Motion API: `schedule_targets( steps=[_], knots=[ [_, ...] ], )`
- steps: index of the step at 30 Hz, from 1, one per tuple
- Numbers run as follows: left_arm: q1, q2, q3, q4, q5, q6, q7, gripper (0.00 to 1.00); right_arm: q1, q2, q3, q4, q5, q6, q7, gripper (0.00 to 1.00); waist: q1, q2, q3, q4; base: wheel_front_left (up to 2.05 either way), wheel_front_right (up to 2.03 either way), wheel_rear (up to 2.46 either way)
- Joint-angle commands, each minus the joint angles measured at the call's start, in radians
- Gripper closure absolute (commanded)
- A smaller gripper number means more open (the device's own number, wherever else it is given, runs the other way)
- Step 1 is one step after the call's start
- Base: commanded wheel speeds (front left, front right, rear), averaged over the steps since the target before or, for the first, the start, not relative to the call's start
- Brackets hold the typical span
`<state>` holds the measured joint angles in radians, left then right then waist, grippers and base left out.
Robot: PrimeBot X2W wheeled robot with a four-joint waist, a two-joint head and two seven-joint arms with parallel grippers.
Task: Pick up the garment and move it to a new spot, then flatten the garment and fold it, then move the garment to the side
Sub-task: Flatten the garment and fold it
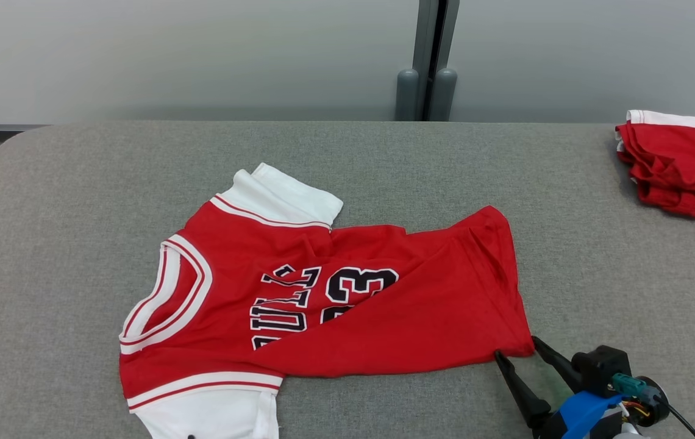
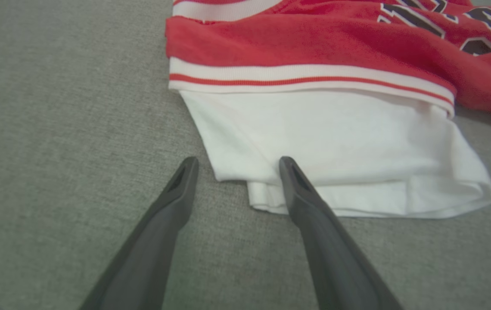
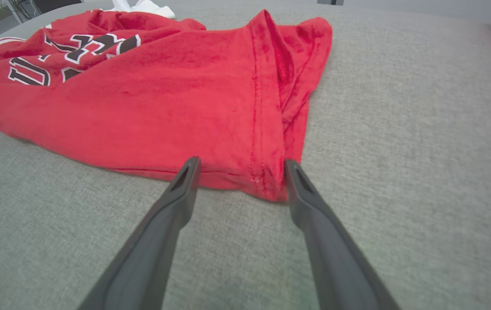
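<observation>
Red jersey [image 1: 323, 305] lies rumpled mid-counter [image 1: 79, 213], hem half flipped over lettering. Right claw [image 1: 516, 346] spread, fingertips straddling near hem corner, nothing pinched. Left claw [image 2: 237, 159] spread at white sleeve [image 2: 336, 146] edge: one finger across sleeve hem, other above bare counter. Second red garment [image 1: 677, 164] folded at far right.

Table [image 1: 79, 213] open around jersey [image 1: 384, 317]; folded red pile [image 1: 677, 164] (far right) is out of the way.
</observation>
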<state>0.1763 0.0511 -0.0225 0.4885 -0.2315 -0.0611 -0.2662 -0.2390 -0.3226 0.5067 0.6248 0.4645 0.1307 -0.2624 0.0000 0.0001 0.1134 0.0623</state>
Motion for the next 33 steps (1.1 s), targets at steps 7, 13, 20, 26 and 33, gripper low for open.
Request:
schedule_targets(
  steps=[7, 13, 20, 26, 33],
  knots=[
    [-0.059, -0.002, -0.035, 0.061, -0.026, -0.021, 0.005, 0.0, -0.03, -0.009, 0.065, -0.001, 0.036, 0.0, -0.003, 0.0, 0.0, -0.0001, 0.001, 0.002, 0.0, 0.0, 0.0],
    [-0.101, -0.003, -0.055, 0.106, -0.046, -0.033, 0.006, 0.0, -0.046, -0.027, 0.12, 0.0, 0.069, 0.0, -0.003, 0.0, 0.0, -0.0001, 0.002, 0.002, 0.0, 0.0, 0.0],
    [-0.12, -0.004, -0.062, 0.139, -0.064, -0.037, 0.008, 0.0, -0.063, -0.034, 0.129, 0.038, 0.09, 0.0, -0.003, 0.0, 0.0, -0.0001, 0.003, -0.003, 0.0, 0.0, 0.0],
    [-0.135, -0.006, -0.085, 0.136, -0.077, -0.05, 0.008, 0.0, -0.083, -0.022, 0.175, 0.055, 0.112, 0.0, -0.003, 0.0, 0.0, -0.0001, 0.005, -0.001, 0.0, 0.0, 0.0],
    [-0.15, -0.005, -0.098, 0.127, -0.088, -0.051, 0.007, 0.0, -0.107, -0.024, 0.195, 0.06, 0.132, 0.0, -0.003, 0.0, 0.0, -0.0001, 0.01, 0.007, 0.0, 0.0, 0.0]
  ],
)
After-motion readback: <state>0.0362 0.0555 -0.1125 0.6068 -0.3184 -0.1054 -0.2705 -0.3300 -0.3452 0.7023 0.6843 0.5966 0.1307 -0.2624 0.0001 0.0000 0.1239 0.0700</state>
